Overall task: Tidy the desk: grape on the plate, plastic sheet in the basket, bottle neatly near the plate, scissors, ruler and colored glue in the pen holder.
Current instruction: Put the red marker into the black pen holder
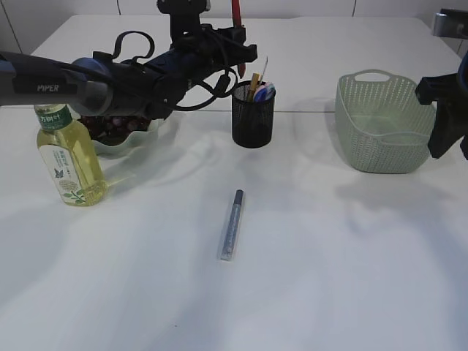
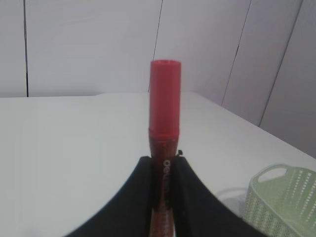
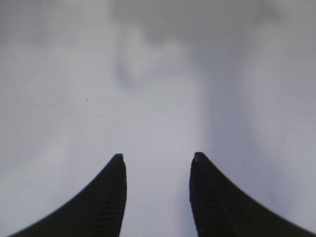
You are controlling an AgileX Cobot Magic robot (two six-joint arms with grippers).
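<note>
- Left gripper (image 2: 163, 185) fingers clamp the red colored glue (image 2: 165, 108) upright, just above the pen holder (image 1: 253, 117).
- Right gripper (image 3: 158, 170) hangs empty, fingers apart.
- Step: glue into holder; next, lower and release. 1 glue (image 1: 232, 224) lies mid-table.

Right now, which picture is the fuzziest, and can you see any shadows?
The right wrist view is fuzziest: only the right gripper looks sharp, over grey smudges. The left wrist view shows the red glue stick clearly. In the exterior view, soft shadows lie on the table.
</note>
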